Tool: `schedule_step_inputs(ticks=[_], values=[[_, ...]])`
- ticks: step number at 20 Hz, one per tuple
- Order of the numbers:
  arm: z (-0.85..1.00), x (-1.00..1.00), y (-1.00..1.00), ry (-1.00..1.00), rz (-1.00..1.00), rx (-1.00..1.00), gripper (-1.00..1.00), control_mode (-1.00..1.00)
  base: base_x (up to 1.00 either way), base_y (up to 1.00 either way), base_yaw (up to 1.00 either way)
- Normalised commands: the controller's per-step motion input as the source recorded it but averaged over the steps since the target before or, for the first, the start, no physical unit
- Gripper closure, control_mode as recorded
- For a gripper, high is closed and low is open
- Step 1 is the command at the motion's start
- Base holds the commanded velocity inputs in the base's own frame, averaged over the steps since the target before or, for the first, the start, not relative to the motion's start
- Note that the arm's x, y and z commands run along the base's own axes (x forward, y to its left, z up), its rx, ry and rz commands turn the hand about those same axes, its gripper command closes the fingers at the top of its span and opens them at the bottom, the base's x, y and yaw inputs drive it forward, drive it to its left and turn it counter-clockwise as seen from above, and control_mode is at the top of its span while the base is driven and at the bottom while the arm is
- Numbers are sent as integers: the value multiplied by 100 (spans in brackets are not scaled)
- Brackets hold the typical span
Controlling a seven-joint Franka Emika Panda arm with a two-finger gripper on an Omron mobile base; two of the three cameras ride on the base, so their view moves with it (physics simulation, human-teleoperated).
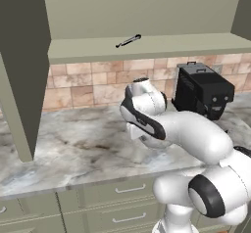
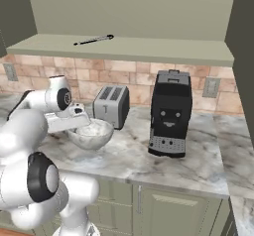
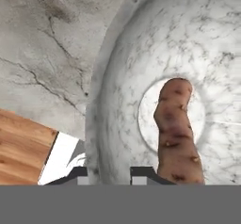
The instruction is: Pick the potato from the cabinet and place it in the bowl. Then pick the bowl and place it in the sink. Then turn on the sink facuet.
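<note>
The marbled whitish bowl (image 2: 94, 135) stands on the marble counter in front of the toaster. The reddish-brown potato (image 3: 176, 129) lies inside it across the round bottom. My gripper (image 3: 109, 173) reaches down over the bowl's (image 3: 122, 72) near rim, one fingertip outside the wall and one inside, still open around the rim. In the right base view my gripper (image 2: 81, 125) sits at the bowl's left edge. The olive-green cabinet (image 1: 147, 48) hangs above with its long shelf. The sink and its faucet are out of view.
A thin black utensil (image 1: 128, 41) lies on the cabinet shelf (image 2: 129, 49). A silver toaster (image 2: 111, 106) stands just behind the bowl and a black coffee machine (image 2: 171, 113) to its right. Drawer fronts with metal handles (image 1: 130, 189) run under the counter edge.
</note>
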Motion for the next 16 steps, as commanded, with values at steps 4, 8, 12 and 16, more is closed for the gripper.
schedule_step_inputs(ticks=[4,8,12,16], values=[[100,-94,-4,-7,0,0,100,-100,0,0,0],[100,-64,-2,-17,0,-4,100,-100,0,0,0],[100,-48,-3,-10,0,-1,100,-100,0,0,0],[100,-41,0,-6,0,0,100,-100,0,0,0]])
